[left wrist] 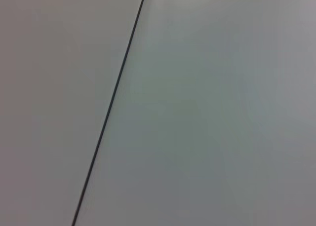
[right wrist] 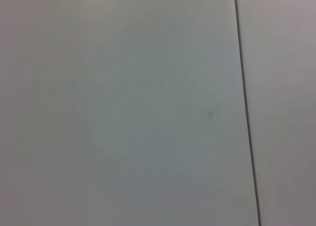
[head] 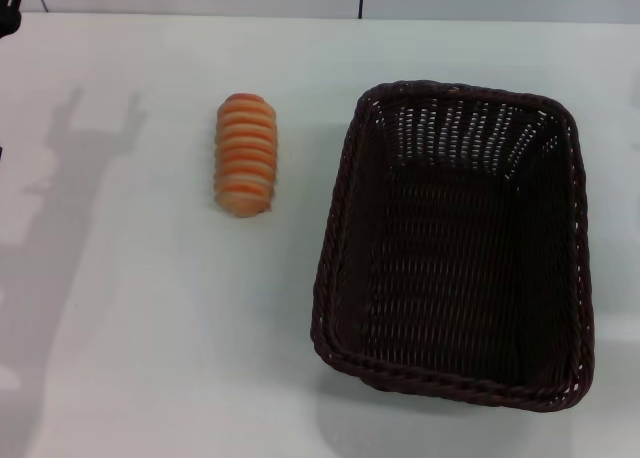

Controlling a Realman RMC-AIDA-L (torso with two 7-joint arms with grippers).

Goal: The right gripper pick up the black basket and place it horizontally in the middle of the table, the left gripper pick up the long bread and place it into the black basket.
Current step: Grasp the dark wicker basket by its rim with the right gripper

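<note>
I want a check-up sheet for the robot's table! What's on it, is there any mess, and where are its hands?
Surface: white table, smooth, with an arm-shaped shadow at the robot's left.
Job's things: black basket on the robot's right side, standing lengthwise and holding nothing; long bread lying on the table to its left, apart from it.
Clutter: nothing seen.
Grippers: left gripper and right gripper not in view; both wrist views show only a plain pale surface with a thin dark seam.
Cables: nothing seen.
Surroundings: pale wall panels behind the table's far edge, with a dark vertical seam.
</note>
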